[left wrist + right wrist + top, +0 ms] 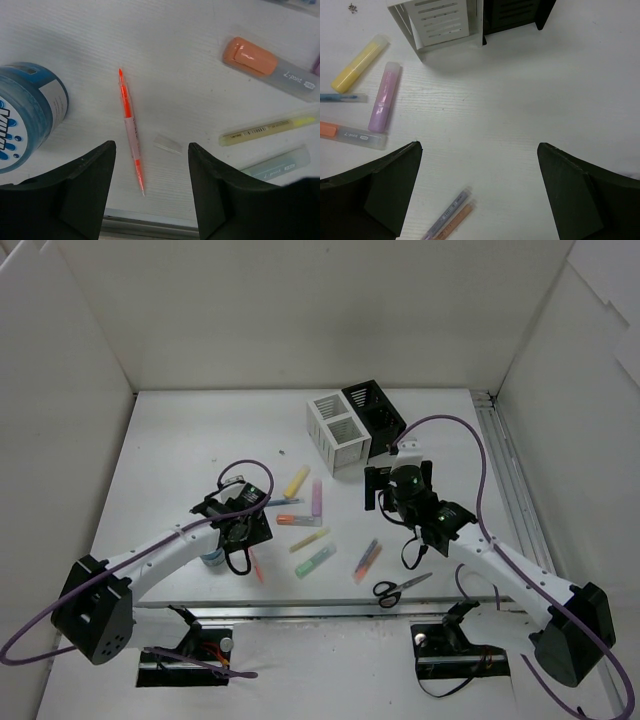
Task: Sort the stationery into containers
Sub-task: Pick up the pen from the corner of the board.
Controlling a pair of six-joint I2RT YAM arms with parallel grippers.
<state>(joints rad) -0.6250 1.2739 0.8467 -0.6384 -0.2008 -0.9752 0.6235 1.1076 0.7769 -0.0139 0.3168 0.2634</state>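
Note:
My left gripper (243, 530) is open and empty, hovering over the thin red pencil (131, 130), which lies between its fingers (85, 190) on the table. The blue-dotted jar (25, 115) stands just left of the pencil. My right gripper (477, 165) is open and empty above bare table, a little in front of the white two-compartment holder (437, 22) and the black holder (512, 15). Yellow (360, 62), purple (384, 97) and orange (352, 135) markers lie to its left. A green marker (315, 561) and the black-handled scissors (402, 588) lie nearer the front edge.
Two thin pens, purple and orange (447, 220), lie side by side near the right gripper. A thin yellow pen (267, 131) and a small clear cap (167, 144) lie right of the pencil. White walls enclose the table (180, 440); a metal rail (510, 480) runs along its right side.

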